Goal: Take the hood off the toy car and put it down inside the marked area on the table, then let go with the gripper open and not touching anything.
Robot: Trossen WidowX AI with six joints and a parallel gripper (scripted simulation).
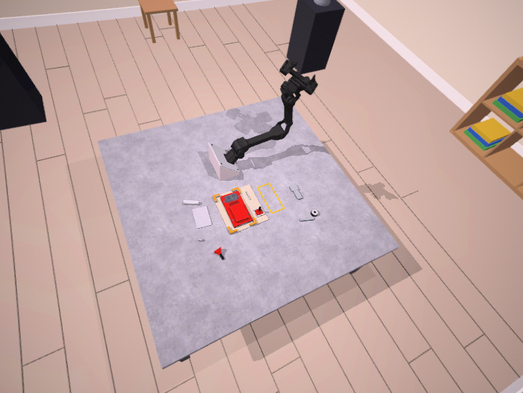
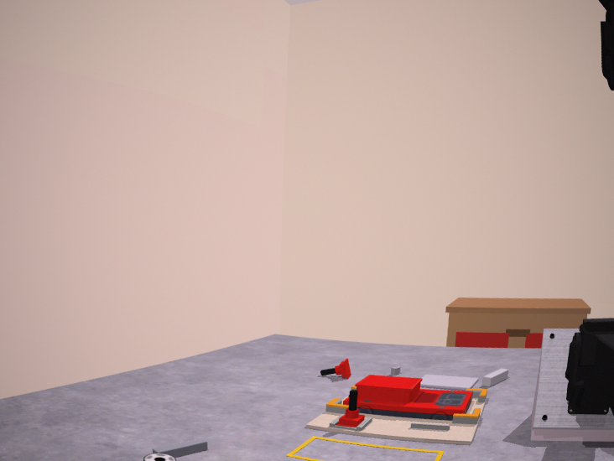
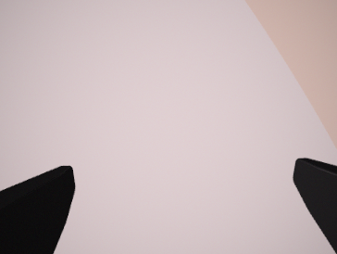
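The red toy car (image 1: 231, 204) (image 2: 431, 407) sits on a beige board (image 1: 264, 218) (image 2: 392, 432) between orange corner brackets. A raised red block (image 1: 241, 212) (image 2: 388, 390), which looks like the hood, is on the car; a dark grey panel shows at its other end. The yellow outline (image 1: 264, 200) (image 2: 365, 442) of the marked area lies beside the board; nothing is inside it in the top view. My gripper (image 1: 303, 71) (image 3: 187, 174) is open and empty, high up and far from the car; the wrist view shows the ceiling between its fingers.
A red piece with a black handle (image 1: 258, 211) (image 2: 352, 413) stands on the board; a similar piece (image 1: 218, 252) (image 2: 342, 369) lies on the table. A white bracket (image 1: 219, 164) (image 2: 545, 376) stands at the arm's base. A grey part (image 1: 296, 191) and a wheel (image 1: 314, 213) lie beyond the outline.
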